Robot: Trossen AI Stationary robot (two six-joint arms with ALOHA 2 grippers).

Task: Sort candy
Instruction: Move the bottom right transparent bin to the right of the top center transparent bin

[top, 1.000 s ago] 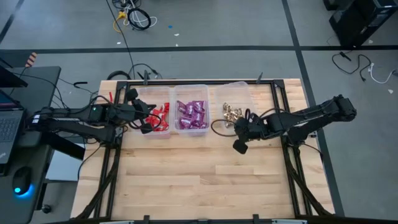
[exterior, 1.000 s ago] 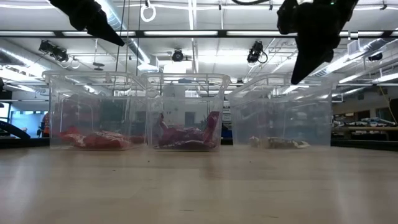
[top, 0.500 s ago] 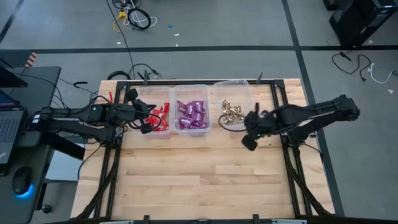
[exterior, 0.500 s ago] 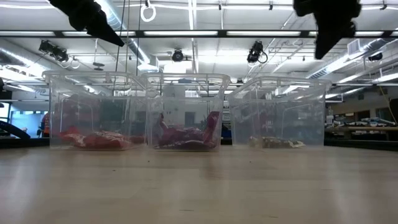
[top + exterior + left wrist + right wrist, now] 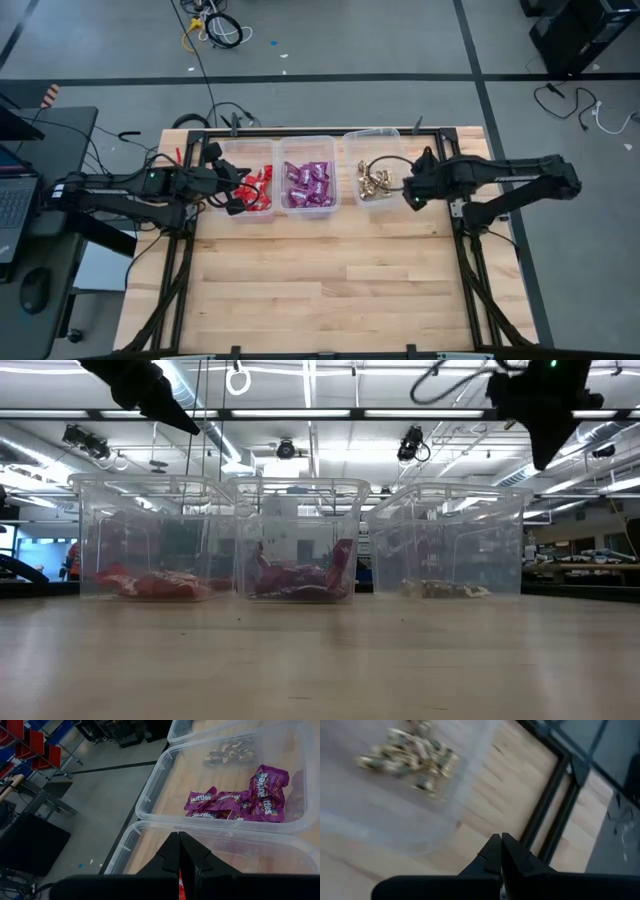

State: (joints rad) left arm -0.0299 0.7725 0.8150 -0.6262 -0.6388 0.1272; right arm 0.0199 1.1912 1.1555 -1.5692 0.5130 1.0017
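Observation:
Three clear bins stand side by side at the table's far edge. Red candy (image 5: 262,187) lies in the left bin (image 5: 247,152), purple packets (image 5: 308,185) in the middle bin (image 5: 308,141), and gold pieces (image 5: 373,182) in the right bin (image 5: 375,138). My left gripper (image 5: 240,192) hangs shut above the left bin, high over its rim (image 5: 188,426), holding nothing. My right gripper (image 5: 410,196) is shut and holds nothing. It is raised above the table just right of the right bin (image 5: 545,458) and points steeply down (image 5: 500,837).
The near half of the wooden table (image 5: 320,290) lies bare in front of the bins. A black frame rail (image 5: 547,815) runs along the table's right side below my right gripper. A desk with a laptop (image 5: 15,200) stands off the table's left.
My right gripper has risen and gone from in front of the right bin toward the table's far right, beside that bin. It has tipped more steeply downward and rolled. It stayed shut. The left arm kept still.

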